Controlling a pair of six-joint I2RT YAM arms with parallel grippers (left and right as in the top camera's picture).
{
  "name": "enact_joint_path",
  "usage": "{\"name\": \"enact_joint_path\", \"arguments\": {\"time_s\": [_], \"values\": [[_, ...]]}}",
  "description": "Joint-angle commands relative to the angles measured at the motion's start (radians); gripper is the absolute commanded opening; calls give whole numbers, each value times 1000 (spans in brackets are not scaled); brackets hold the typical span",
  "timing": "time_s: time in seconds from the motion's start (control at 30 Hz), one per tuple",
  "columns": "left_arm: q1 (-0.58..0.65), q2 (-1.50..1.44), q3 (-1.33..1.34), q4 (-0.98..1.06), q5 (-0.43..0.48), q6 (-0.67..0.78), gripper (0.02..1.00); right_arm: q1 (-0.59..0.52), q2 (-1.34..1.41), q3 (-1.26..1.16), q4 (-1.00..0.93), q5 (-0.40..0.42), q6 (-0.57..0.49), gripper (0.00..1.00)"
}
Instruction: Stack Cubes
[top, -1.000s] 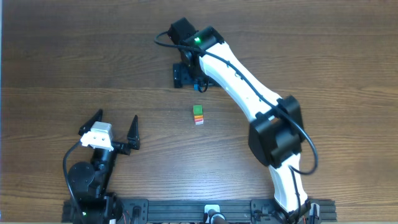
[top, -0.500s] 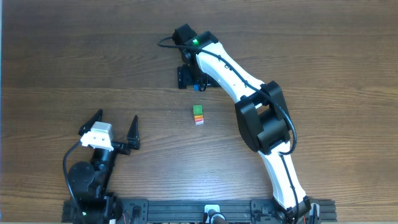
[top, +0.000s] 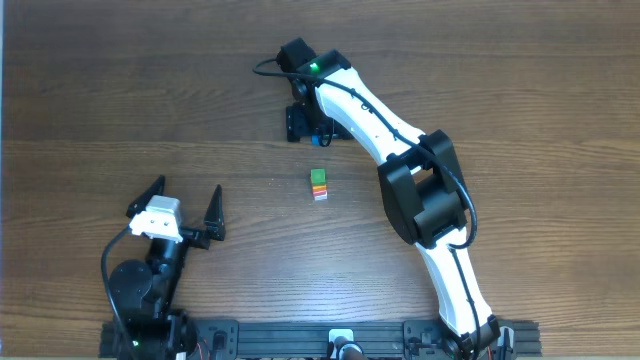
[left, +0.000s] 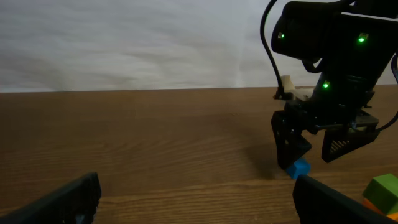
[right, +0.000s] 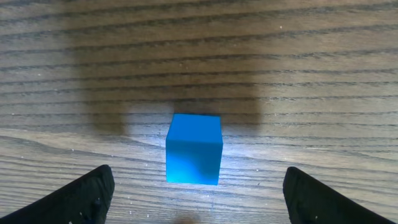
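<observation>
A small stack of cubes (top: 319, 184), green on top of orange and red over a pale base, stands at the table's middle; its green top (left: 384, 186) shows at the left wrist view's edge. A blue cube (right: 194, 149) lies alone on the wood farther back. My right gripper (top: 307, 124) hovers open above it, fingers on either side and apart from it (left: 319, 144). The blue cube (left: 298, 168) sits just under those fingers. My left gripper (top: 186, 212) rests open near the front left, holding nothing.
The wooden table (top: 520, 90) spreads wide around the stack. A pale wall (left: 124, 43) rises behind the table's far edge. The right arm (top: 400, 160) runs diagonally from its base at the front right toward the back centre.
The right arm's elbow has shifted inward and its gripper moved slightly right over the blue cube. The left arm and the stack have not moved.
</observation>
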Motion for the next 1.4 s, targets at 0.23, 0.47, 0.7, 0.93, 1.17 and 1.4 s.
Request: {"name": "enact_joint_path", "arguments": {"time_s": [0.23,0.47,0.7,0.93,1.17,1.4], "values": [[-4,-6,-5,-1,3,14,998,-5,43,24,10,-2,3,783],[-4,-6,-5,-1,3,15,998,-4,60,24,12,-10,3,676],[-4,-6,-5,-1,3,15,996,-4,60,24,17,-10,2,343],[-4,-6,-5,-1,3,15,996,-3,60,24,17,-10,3,189],[-4,-6,-5,-1,3,15,1000,-4,52,51,-16,-14,2,148],[-4,-6,-5,-1,3,15,1000,-5,-16,113,-93,-13,-9,126]]}}
